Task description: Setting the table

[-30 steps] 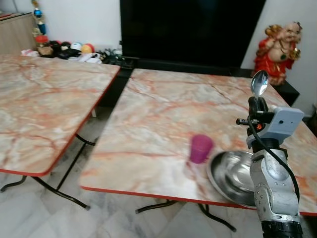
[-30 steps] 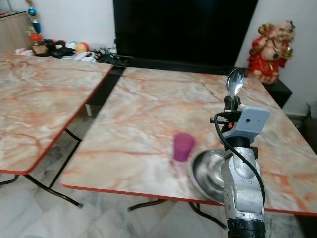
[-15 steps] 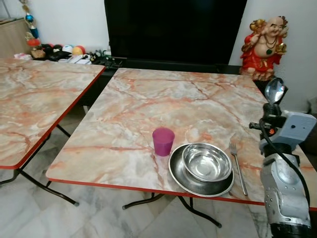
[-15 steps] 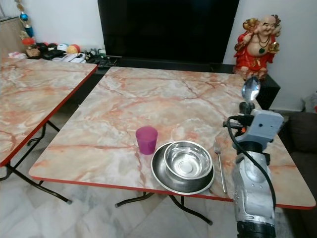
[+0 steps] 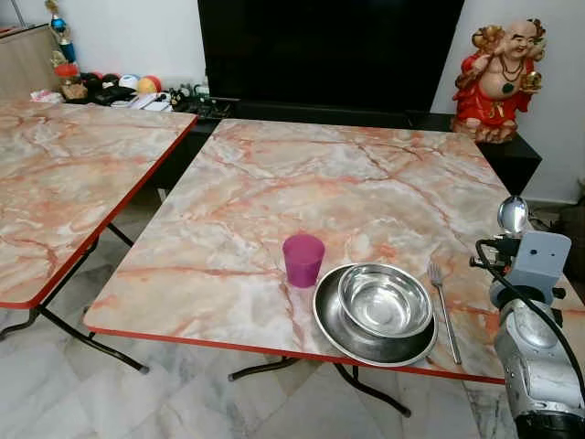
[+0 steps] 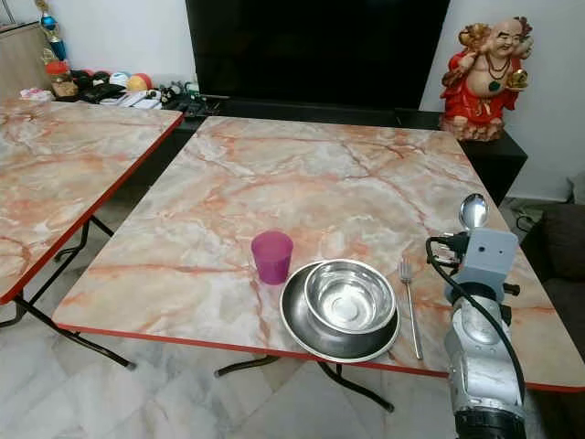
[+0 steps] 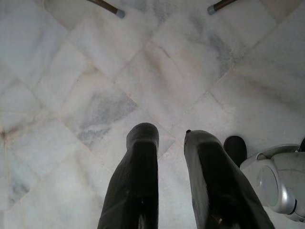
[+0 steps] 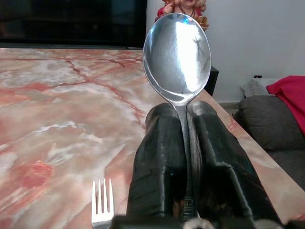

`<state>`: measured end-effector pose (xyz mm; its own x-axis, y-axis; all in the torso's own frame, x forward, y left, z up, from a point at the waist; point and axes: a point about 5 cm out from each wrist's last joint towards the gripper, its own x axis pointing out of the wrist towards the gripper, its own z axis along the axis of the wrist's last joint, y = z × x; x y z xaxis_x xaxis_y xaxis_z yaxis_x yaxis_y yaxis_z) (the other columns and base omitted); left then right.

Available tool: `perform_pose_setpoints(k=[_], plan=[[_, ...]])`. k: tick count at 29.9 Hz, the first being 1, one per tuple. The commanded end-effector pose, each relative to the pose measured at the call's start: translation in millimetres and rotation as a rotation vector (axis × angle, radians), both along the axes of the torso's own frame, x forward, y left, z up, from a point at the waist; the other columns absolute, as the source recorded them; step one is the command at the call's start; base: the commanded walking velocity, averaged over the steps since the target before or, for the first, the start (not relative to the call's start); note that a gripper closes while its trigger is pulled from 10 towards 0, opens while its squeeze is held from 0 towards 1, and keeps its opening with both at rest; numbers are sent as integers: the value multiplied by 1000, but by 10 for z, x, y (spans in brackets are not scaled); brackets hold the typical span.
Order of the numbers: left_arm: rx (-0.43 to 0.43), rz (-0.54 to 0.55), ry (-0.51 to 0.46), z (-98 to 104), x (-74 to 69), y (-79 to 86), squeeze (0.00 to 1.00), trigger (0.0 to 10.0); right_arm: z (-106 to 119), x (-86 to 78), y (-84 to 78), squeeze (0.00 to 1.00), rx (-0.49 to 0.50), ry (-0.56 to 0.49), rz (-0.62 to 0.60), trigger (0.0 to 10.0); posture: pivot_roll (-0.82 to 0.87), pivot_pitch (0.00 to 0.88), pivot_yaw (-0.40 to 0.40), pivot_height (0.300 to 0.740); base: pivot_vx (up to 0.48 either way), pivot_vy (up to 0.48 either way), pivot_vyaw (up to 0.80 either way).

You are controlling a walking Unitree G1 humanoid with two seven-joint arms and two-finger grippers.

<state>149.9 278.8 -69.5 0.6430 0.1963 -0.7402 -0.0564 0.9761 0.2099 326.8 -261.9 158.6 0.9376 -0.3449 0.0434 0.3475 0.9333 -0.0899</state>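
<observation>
Spoon (image 8: 177, 52): one. In the right wrist view its bowl is standing upright above the right gripper (image 8: 183, 114), whose two black fingers are pinching the handle between them with no gap showing. One fork (image 8: 101, 205) is lying on the marble table (image 8: 47, 95) to the left of the fingers.

Left wrist view: the left gripper (image 7: 171, 136) is hanging idle over pale floor tiles, its fingers standing slightly apart and gripping nothing.

Left eye view, clock directions taken from the bowl (image 5: 385, 299) as centre:
- Bowl: one, sitting inside one plate (image 5: 343, 334).
- Cup (image 5: 303, 260): one, purple, at about 10 o'clock, just beside the plate's rim.
- Fork: one, at 3 o'clock, parallel to the plate's edge, tines pointing away from the robot.
- Spoon: further out at roughly 2 o'clock, raised over the table's right edge in the right gripper.
- Tables: two; the second table (image 5: 55, 192) is standing close by at 9 o'clock, with a narrow gap between.
- Figurine (image 5: 501, 78): one, at 1 o'clock behind the set table.

Right eye view: same layout, same counts.

Step in hand, as judged: placing the spoon. Doing it well means tipping the handle flat, lowering it beside the fork on the side away from the plate, keeping it parallel with the fork and clear of the table edge, then opening only once it is resting on the marble.
</observation>
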Motion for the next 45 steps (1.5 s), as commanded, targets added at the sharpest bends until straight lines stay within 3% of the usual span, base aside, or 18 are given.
perform_pose_setpoints(k=[1,19,32,45], plan=[[-10,9,10,-18,-44,0,0,10000,60,8,4,0,-5,-21,1,10000,87,0,-29,740,292,0,0],[-7,10,9,-25,-44,-19,0,10000,99,39,16,0,-6,-37,4,10000,86,0,-37,740,46,0,0],[-1,16,15,-28,-48,-13,0,10000,106,47,36,0,-10,-38,17,10000,91,0,-43,740,301,0,0],[8,12,17,-33,-48,-26,0,10000,122,32,19,0,-21,-35,12,10000,84,3,-46,740,0,0,0]])
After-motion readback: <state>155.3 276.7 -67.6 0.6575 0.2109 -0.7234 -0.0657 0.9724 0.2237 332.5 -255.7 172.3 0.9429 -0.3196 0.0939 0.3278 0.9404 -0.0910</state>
